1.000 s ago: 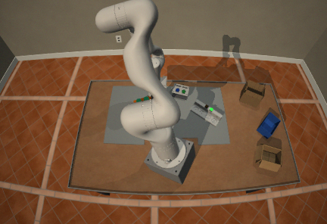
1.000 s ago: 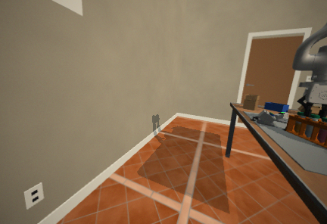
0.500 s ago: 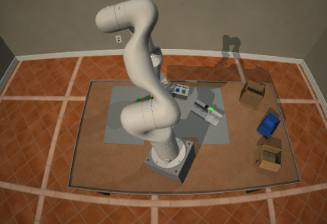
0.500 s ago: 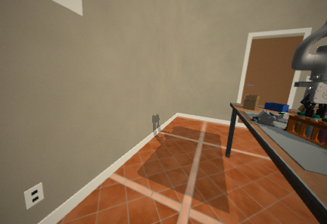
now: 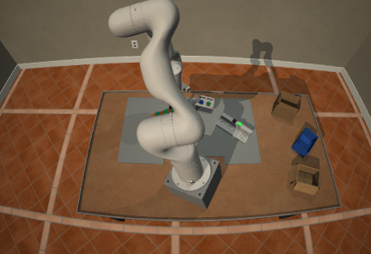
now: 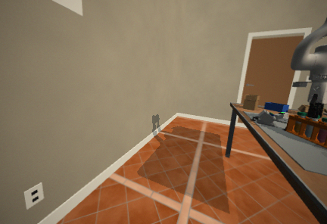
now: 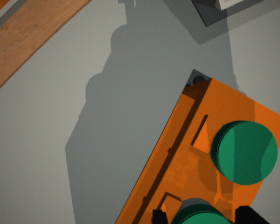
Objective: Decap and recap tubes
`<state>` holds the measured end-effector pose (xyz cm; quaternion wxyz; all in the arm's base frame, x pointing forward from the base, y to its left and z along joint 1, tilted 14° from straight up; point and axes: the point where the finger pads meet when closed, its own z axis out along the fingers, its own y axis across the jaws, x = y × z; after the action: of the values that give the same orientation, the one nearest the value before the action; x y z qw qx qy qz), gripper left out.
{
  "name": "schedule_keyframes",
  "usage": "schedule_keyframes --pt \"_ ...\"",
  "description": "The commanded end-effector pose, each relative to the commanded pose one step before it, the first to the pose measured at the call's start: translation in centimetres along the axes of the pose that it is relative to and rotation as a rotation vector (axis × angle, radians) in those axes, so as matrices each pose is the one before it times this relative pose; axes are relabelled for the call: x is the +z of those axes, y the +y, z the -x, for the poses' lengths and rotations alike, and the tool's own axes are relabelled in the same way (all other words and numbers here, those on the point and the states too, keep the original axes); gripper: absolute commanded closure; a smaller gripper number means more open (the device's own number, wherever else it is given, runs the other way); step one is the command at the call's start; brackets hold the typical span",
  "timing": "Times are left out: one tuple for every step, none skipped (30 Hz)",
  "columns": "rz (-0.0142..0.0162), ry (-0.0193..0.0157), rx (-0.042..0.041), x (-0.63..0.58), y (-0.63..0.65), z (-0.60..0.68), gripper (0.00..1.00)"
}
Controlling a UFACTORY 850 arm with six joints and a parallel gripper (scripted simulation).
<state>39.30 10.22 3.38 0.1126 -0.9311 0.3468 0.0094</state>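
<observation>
The orange rack (image 6: 290, 124) (image 7: 183, 167) holds the tubes. The green cap of tube 4 (image 7: 247, 152) (image 6: 302, 113) sits on its tube at the rack's right end. My gripper (image 7: 204, 218) (image 6: 315, 112) is partly open, its black fingers on either side of the green cap of tube 3 (image 7: 203, 220), which sits over its tube. A further green cap (image 6: 324, 119) shows at the view's edge. In the top view the arm hides part of the rack. The cap tray (image 5: 228, 129) shows no green cap in its visible nests. Its green lamp (image 5: 240, 123) is lit.
The key housing (image 5: 205, 108) with the blue CYCLE key (image 5: 201, 102) and green READY key (image 5: 209, 104) stands between rack and tray. Two cardboard boxes (image 5: 285, 108) (image 5: 307, 185) and a blue bin (image 5: 304, 142) stand at the table's right side.
</observation>
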Motion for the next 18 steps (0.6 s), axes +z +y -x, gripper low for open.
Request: schedule_keyframes --pt "-0.02893 0.03067 -0.21178 -0.022 -0.044 -0.038 0.54" --pt "0.00000 0.00000 -0.04000 0.000 0.000 0.000 0.54" --pt "0.00000 0.00000 -0.04000 0.000 0.000 0.000 0.54" --pt "0.00000 0.00000 -0.01810 0.000 0.000 0.000 0.54" --pt "0.00000 0.00000 0.00000 0.000 0.000 0.000 0.54" --pt "0.00001 -0.00003 0.00000 -0.004 -0.002 -0.003 0.54" --pt "0.00000 0.00001 0.00000 0.001 0.000 0.001 0.54" --pt "0.00000 0.00000 0.00000 0.000 0.000 0.000 0.54" --pt "0.00000 0.00000 0.00000 0.000 0.000 0.000 0.54" --pt "0.00000 0.00001 0.00000 0.002 0.001 0.001 0.54" --pt "0.00000 0.00000 0.00000 0.000 0.000 0.000 0.54" --pt "0.00000 0.00000 0.00000 0.001 0.001 0.001 0.54" --pt "0.00000 0.00000 0.00000 0.000 0.000 0.000 1.00" --pt "0.00000 0.00000 0.00000 0.000 0.000 0.000 1.00" --pt "0.00000 0.00000 0.00000 0.000 0.000 0.000 1.00" --pt "0.00001 -0.00002 0.00000 -0.004 -0.002 -0.003 1.00" --pt "0.00000 0.00001 0.00000 0.001 0.000 0.001 1.00" --pt "0.00000 0.00001 0.00000 0.001 0.000 0.001 1.00"
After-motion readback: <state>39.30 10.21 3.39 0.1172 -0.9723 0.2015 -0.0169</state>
